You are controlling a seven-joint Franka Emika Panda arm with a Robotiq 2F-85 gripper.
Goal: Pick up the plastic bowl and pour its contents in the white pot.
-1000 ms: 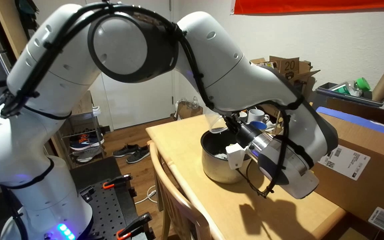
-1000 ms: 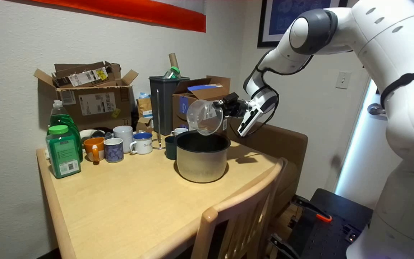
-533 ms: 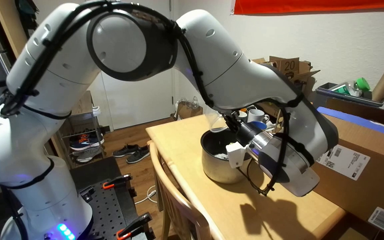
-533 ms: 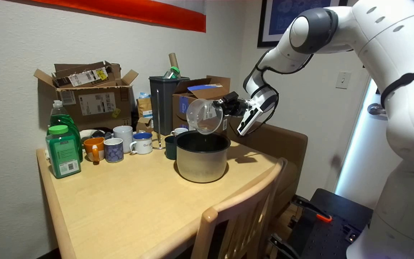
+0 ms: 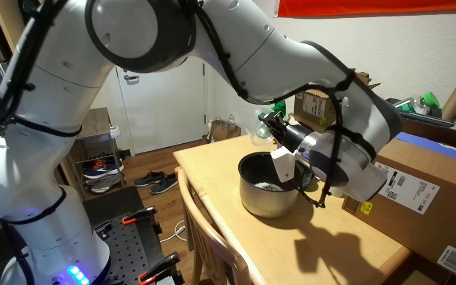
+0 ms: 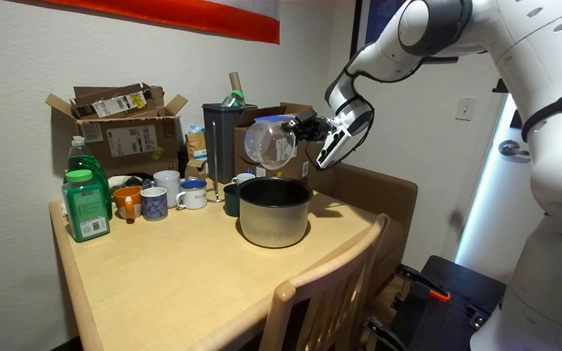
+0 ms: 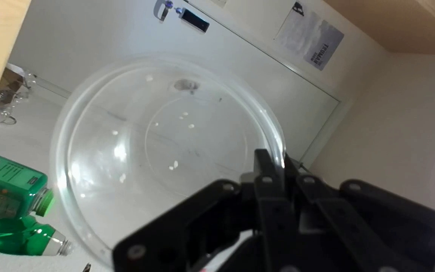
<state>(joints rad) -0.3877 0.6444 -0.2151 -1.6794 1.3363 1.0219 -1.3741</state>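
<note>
Black fingers are clenched on the rim of the bowl in the wrist view, and it juts out ahead of them, its mouth turned back their way. A slip or twist is the main risk: the hold is at one narrow spot, and thin, slick plastic may pivot if they jerk. Pale grains cling inside, perhaps by damp or static, so ending the pour now could leave them behind. The bowl is clear and round, with a thick lip and a faint ring marking its base. Green bottles, glossy and see-through, are beyond it, well away from the fingers.

In an exterior view, the pot sits below the fingers with a loose white heap inside; judging by that, most of the pouring is probably done. A white housing behind the fingers hangs lower than they do, and if it dips it could knock the pot's rim. The pot's wall is round and dull metallic, its inside dark.

In an exterior view, stray grains could land on the desk below the fingers and scatter over its smooth pale wood, if the bowl, on its side over the pot and apart from its rim, is moved off while tipped. A dark cup stands just beside the pot. Glazed mugs stand well apart from the fingers.
</note>
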